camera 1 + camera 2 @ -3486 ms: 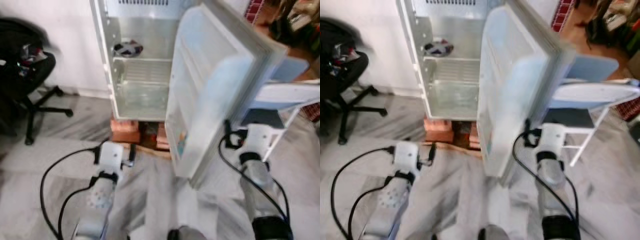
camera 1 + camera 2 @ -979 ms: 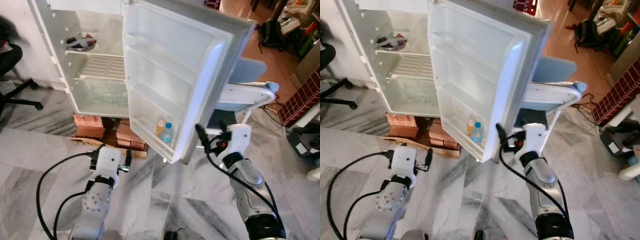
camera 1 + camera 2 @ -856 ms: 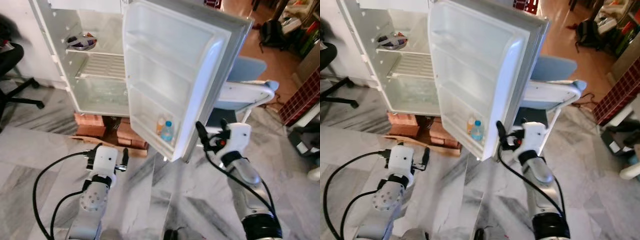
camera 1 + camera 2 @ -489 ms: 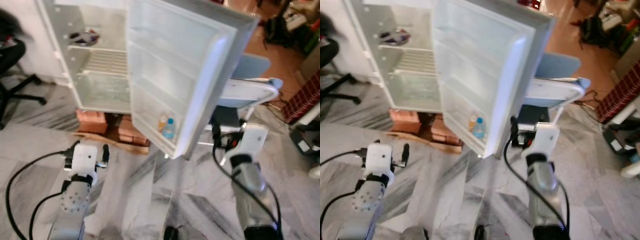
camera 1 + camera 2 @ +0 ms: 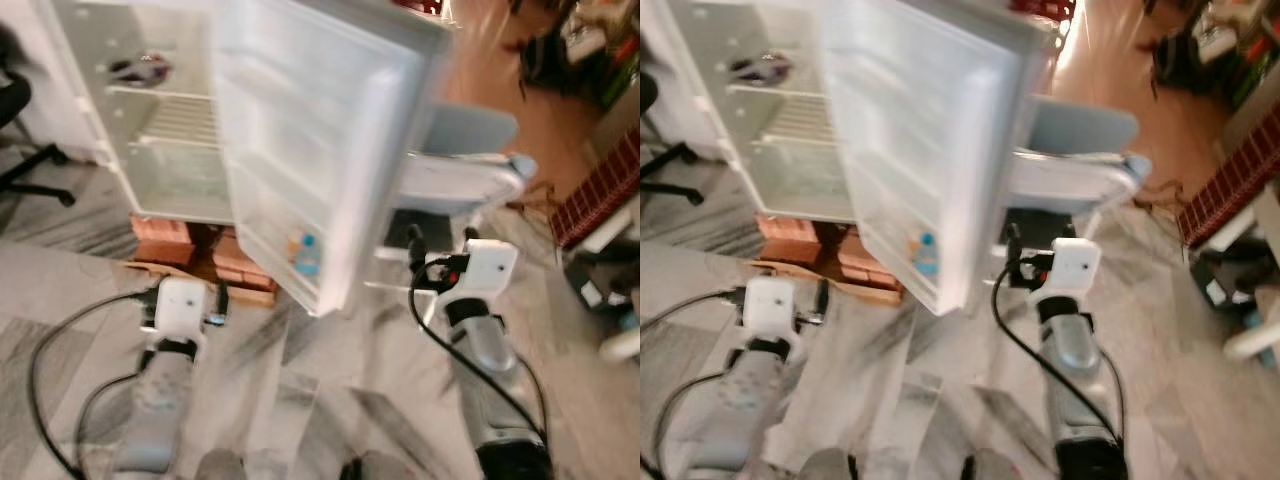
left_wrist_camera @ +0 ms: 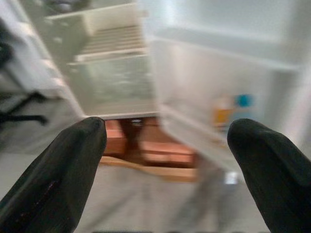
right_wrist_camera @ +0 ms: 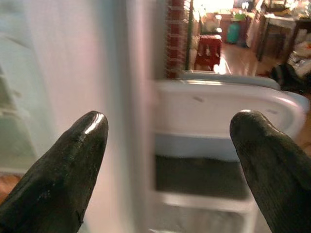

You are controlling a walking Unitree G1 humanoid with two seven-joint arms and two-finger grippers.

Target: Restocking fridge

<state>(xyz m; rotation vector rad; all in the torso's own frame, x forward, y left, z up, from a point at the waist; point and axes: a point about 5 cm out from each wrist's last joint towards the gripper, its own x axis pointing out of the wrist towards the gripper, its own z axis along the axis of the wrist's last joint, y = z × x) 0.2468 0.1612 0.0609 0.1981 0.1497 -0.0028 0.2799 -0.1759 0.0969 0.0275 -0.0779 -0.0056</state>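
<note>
Left eye view has the fridge straight ahead with its door swung wide open toward the robot, so the door's inner shelves face the camera. Whole picture is a bit smeared. Down in the lowest door shelf sit two small bottles side by side, one orange-ish, one with a blue cap. Inside the cabinet there's a dark round dish on the top shelf, a wire rack under it, and a clear drawer at the bottom. The fridge stands on bricks on the marble floor.

Left gripper hangs low in front of the bricks, just left of the door's bottom corner, not touching anything. Its wrist view shows both black fingers spread wide apart with nothing between them, looking at the open cabinet and the bottles in the door.

Right gripper is up by the door's outer edge, close beside it; can't tell from the head views if it touches. Its wrist view has the fingers wide apart too, empty, with the door edge on one side.

Behind the door stands a white-framed chair with a pale blue back. An office chair's black base sits left of the fridge.
</note>
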